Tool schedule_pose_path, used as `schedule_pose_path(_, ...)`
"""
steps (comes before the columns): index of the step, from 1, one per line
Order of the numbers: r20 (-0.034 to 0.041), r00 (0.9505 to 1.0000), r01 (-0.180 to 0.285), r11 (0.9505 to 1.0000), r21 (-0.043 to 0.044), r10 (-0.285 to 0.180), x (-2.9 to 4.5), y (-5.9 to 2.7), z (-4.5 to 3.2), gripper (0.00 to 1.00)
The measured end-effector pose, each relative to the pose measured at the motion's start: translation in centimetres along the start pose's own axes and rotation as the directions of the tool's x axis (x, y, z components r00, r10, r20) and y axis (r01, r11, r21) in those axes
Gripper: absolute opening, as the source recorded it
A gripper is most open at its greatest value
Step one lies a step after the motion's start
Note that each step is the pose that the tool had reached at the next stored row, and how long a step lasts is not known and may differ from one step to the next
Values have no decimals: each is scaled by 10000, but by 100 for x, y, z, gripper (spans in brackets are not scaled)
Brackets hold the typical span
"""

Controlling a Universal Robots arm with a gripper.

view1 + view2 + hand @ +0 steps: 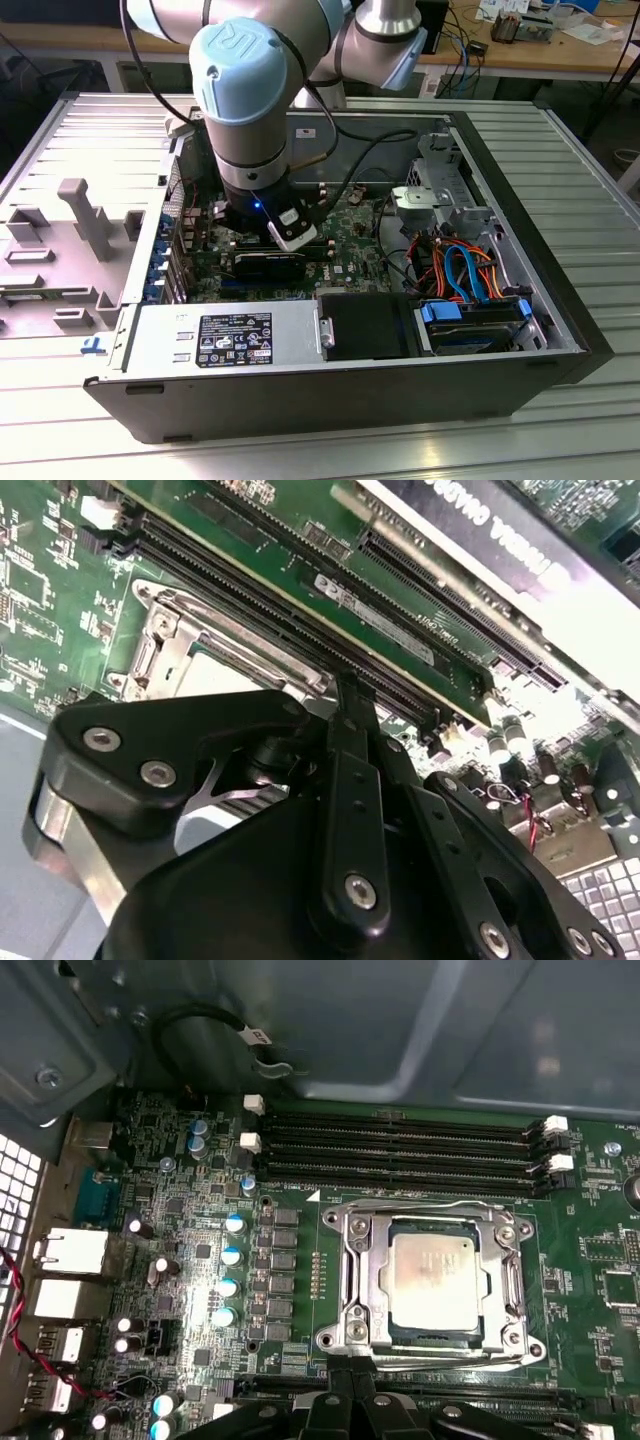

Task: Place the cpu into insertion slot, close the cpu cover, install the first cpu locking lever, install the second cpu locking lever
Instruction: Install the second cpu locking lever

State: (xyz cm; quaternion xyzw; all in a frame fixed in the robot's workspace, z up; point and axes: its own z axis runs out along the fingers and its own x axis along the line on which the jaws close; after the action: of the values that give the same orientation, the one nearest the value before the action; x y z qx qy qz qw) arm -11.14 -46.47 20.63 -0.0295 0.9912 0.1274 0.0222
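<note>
1. The cpu [437,1280] sits in the lower right of the first wrist view, seated flat in the insertion slot [352,1222], with the cpu cover [430,1217] lying closed around it so the chip shows through the window.
2. Judged by its look, the chip is light, thin and rigid, with a smooth metal top that would be slippery; it is fragile at the contacts beneath, so its edges are the safe place to hold.
3. The cover is thin stiff sheet metal, hinged, best pushed on its frame and not over the window.
4. A thin wire lever runs along the socket's edge nearest the memory slots [400,1150]; whether it is latched I cannot tell.
5. The gripper [352,1388] pokes in at the bottom centre of the first wrist view, its fingers [340,1385] pressed together with nothing between them, the tips right at the socket's lower rim.
6. In the exterior view the gripper [290,232] hangs over the motherboard [350,250], centre of frame.
</note>
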Motion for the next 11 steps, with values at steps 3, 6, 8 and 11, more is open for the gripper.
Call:
schedule_pose_path(3,12,10000,-2,9998,-174,2,9,-25,36,11)
schedule_pose_path(6,8,10000,2,9998,-186,-2,66,-28,54,11)
schedule_pose_path(8,1,10000,22,9998,-185,-22,68,-31,61,11)
schedule_pose_path(11,-26,9999,134,9997,-193,-135,68,-30,73,11)
